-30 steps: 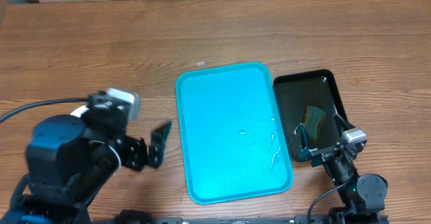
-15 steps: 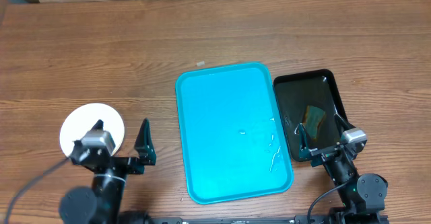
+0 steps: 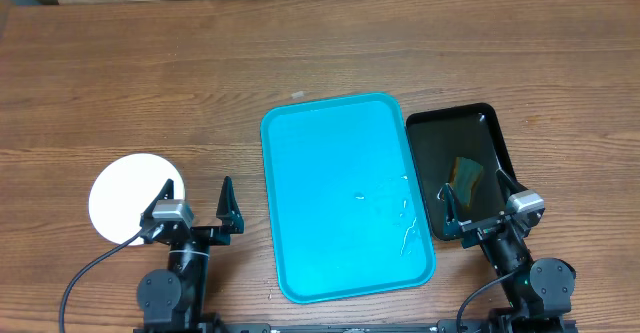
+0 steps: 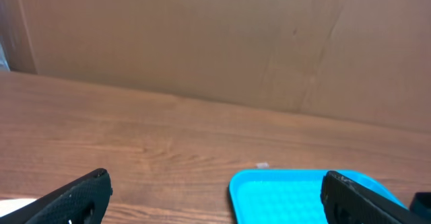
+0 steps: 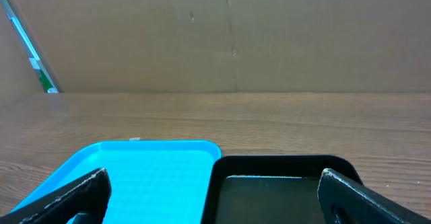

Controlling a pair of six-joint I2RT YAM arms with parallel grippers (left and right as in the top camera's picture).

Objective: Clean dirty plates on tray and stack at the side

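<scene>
The turquoise tray [image 3: 340, 193] lies mid-table and holds only a few small wet streaks near its right rim. A round white plate [image 3: 128, 199] rests on the wood left of the tray, its top face plain white. My left gripper [image 3: 197, 195] stands open and empty between that plate and the tray, near the front edge. In the left wrist view the left gripper [image 4: 215, 204] faces the tray's far left corner [image 4: 283, 187]. My right gripper [image 3: 475, 195] is open and empty over the near end of the black tray. The right wrist view shows it [image 5: 215, 200] spanning both trays.
A glossy black tray [image 3: 490, 123] sits right beside the turquoise one, with a brown-green sponge [image 3: 467, 173] in it. A tiny white scrap [image 3: 298, 95] lies on the wood behind the tray. A cardboard wall stands behind the table.
The left arm has drawn back toward the front edge and lowered, uncovering the white plate it hung over. Its gripper stayed open. The right arm has not moved.
</scene>
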